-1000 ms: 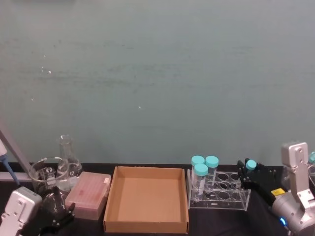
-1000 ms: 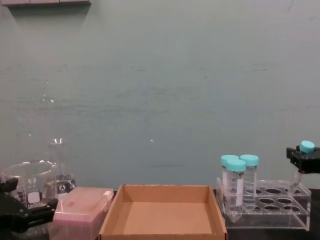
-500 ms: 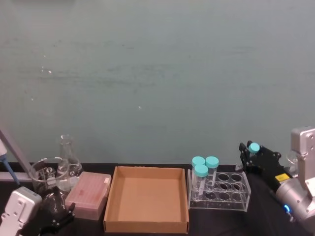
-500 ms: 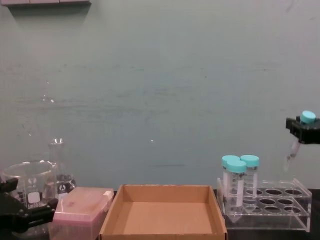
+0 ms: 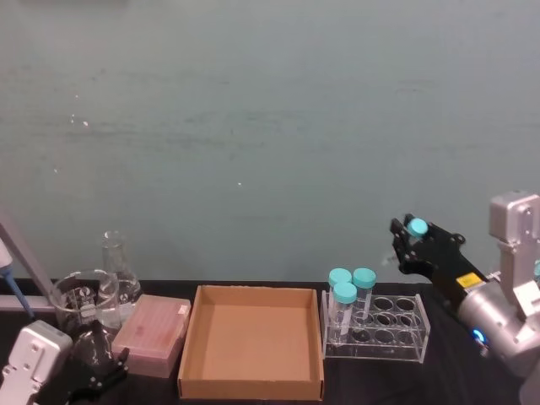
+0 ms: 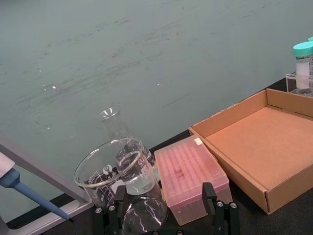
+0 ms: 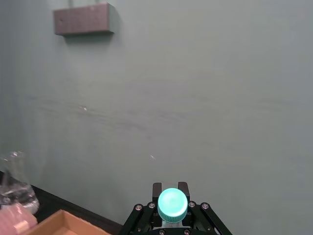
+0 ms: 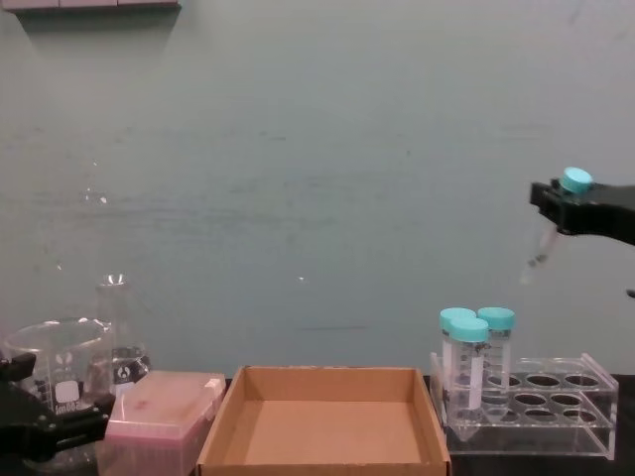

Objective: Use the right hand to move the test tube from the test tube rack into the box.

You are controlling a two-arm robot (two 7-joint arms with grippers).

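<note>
Reading as a laboratory. Seeing glassware on the dark tabletop [image 5: 371, 384]: beaker [image 5: 76, 299], conical flask [image 5: 114, 261]. Also noting a pink pipette-tip box [image 5: 152, 333], a clear acrylic rack [image 5: 388, 337] holding teal-capped tubes [image 5: 344, 297], and a blue-ended pipette [image 6: 14, 180] leaning at far left.

A pink box [image 5: 152, 335] sits beside a beaker [image 5: 80, 302] and flask [image 5: 114, 268].

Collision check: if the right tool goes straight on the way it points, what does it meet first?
Probably the teal wall. The right tool, shut on the test tube, points above the test tube rack and the box, and its wrist view faces bare wall. Depth unclear. Left tool parked by the beaker.
</note>
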